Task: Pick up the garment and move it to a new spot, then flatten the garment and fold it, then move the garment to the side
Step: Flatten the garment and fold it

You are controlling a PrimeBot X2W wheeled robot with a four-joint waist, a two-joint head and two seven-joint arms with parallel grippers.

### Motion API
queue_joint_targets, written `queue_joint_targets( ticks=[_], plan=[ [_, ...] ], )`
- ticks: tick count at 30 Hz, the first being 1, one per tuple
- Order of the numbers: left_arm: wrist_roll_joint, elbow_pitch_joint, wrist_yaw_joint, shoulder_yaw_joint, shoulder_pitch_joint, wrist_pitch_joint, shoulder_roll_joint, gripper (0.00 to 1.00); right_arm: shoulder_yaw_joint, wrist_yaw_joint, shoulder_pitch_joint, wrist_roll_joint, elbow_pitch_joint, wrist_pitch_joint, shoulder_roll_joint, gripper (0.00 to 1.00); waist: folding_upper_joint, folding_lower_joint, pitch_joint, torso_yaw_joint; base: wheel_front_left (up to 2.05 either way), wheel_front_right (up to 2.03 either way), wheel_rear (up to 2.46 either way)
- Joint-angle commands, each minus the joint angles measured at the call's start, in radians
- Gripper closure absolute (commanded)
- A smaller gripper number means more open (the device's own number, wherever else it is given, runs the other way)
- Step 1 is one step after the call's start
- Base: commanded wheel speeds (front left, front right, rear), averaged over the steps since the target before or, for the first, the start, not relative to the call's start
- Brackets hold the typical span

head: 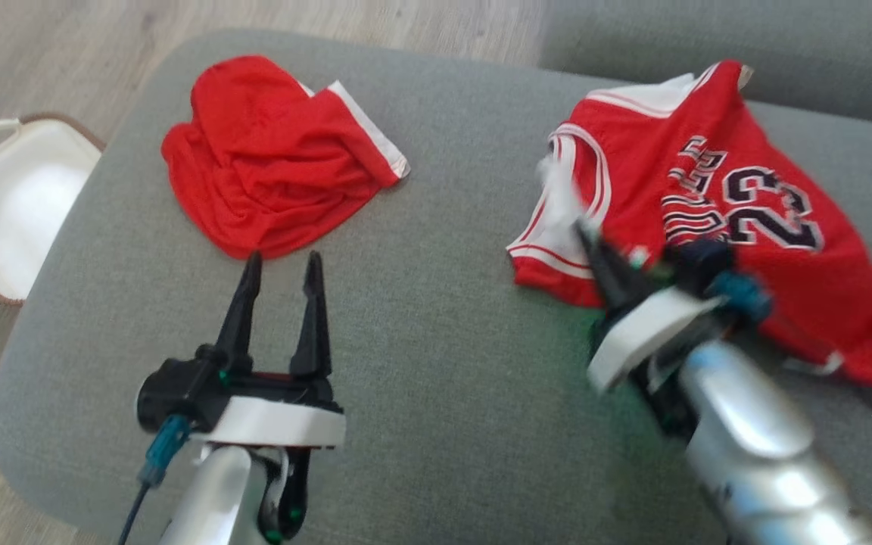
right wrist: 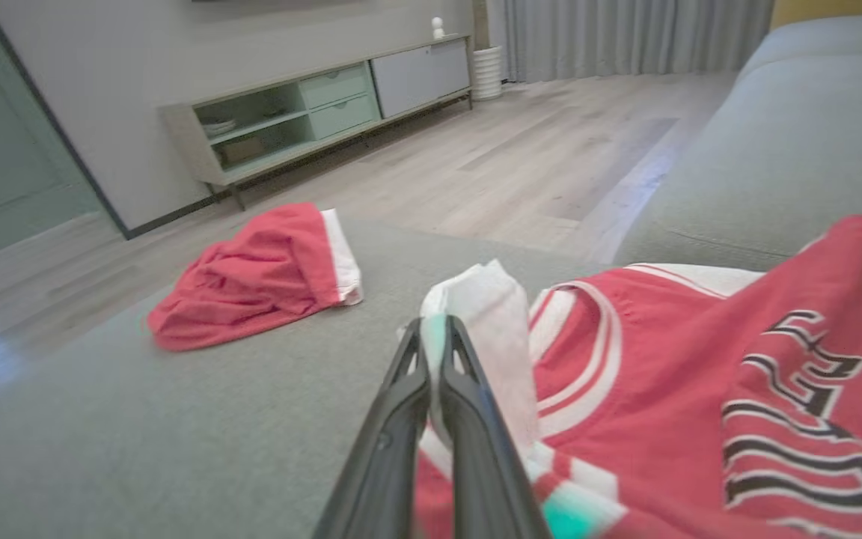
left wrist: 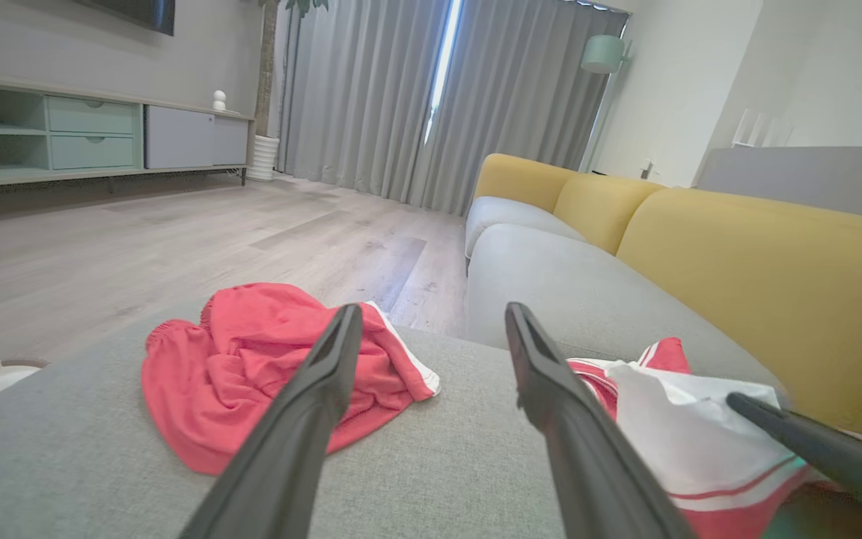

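Our jersey (head: 708, 189) sits crumpled on the cushion's (head: 443, 363) right side, thin and floppy, we'd guess slippery (weighs nothing). Right gripper (right wrist: 435, 333) is pinched tight on its white trim, a decent hold. Left gripper (head: 282, 265) gapes wide, empty, near the shorts (head: 269, 166).

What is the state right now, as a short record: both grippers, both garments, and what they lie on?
surface: grey cushion
jersey: red, number 23, crumpled on the cushion's right side
shorts: red with white trim, crumpled at the cushion's far left, apart from the jersey
right gripper: shut on a white edge of the jersey
left gripper: open, holding nothing, pointing toward the shorts
tub: white, on the floor left of the cushion
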Motion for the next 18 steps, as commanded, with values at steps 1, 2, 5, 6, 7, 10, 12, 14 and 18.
queue_joint_targets(
  ticks=[1, 2, 5, 6, 7, 10, 12, 14, 18],
  plan=[
    [0.012, -0.029, 0.005, 0.042, -0.010, -0.005, 0.008, 0.00, 0.036, -0.001, 0.015, 0.007, -0.038, -0.008, 0.015, 1.00, 0.0000, 0.0001, -0.019, -0.002, 0.00, 0.00, 0.00],
    [0.015, -0.029, 0.004, 0.051, -0.005, -0.005, 0.008, 0.00, 0.064, -0.001, 0.028, 0.014, -0.053, -0.006, 0.017, 1.00, 0.0000, 0.0001, -0.028, -0.003, 0.00, 0.00, 0.00],
    [0.023, -0.026, -0.001, 0.075, 0.014, -0.005, 0.008, 0.00, 0.153, -0.001, 0.066, 0.030, -0.087, 0.013, 0.024, 1.00, 0.0000, 0.0001, -0.052, -0.005, 0.00, 0.00, 0.00],
    [0.026, -0.025, -0.003, 0.082, 0.020, -0.005, 0.008, 0.00, 0.185, -0.001, 0.075, 0.029, -0.094, 0.018, 0.024, 1.00, 0.0000, 0.0001, -0.059, -0.006, 0.00, 0.00, 0.00],
    [0.029, -0.024, -0.006, 0.087, 0.026, -0.005, 0.008, 0.00, 0.216, -0.001, 0.086, 0.029, -0.099, 0.023, 0.024, 1.00, 0.0000, 0.0001, -0.067, -0.007, 0.00, 0.00, 0.00],
    [0.039, -0.017, -0.012, 0.098, 0.044, -0.005, 0.008, 0.00, 0.328, -0.001, 0.120, 0.050, -0.103, 0.043, 0.022, 1.00, 0.0000, 0.0001, -0.092, -0.007, 0.00, 0.00, 0.00],
    [0.043, -0.017, -0.013, 0.099, 0.049, -0.005, 0.008, 0.00, 0.386, -0.001, 0.128, 0.055, -0.096, 0.058, 0.013, 1.00, 0.0000, 0.0001, -0.101, -0.008, 0.00, 0.00, 0.00],
    [0.046, -0.017, -0.013, 0.100, 0.052, -0.005, 0.008, 0.00, 0.437, -0.001, 0.134, 0.069, -0.095, 0.064, 0.005, 0.76, 0.0000, 0.0001, -0.109, -0.010, 0.00, 0.00, 0.00],
    [0.051, -0.017, -0.013, 0.105, 0.059, -0.005, 0.008, 0.00, 0.522, -0.001, 0.133, 0.110, -0.107, 0.058, -0.018, 0.00, 0.0000, 0.0001, -0.119, -0.024, 0.00, 0.00, 0.00]
  ],
)
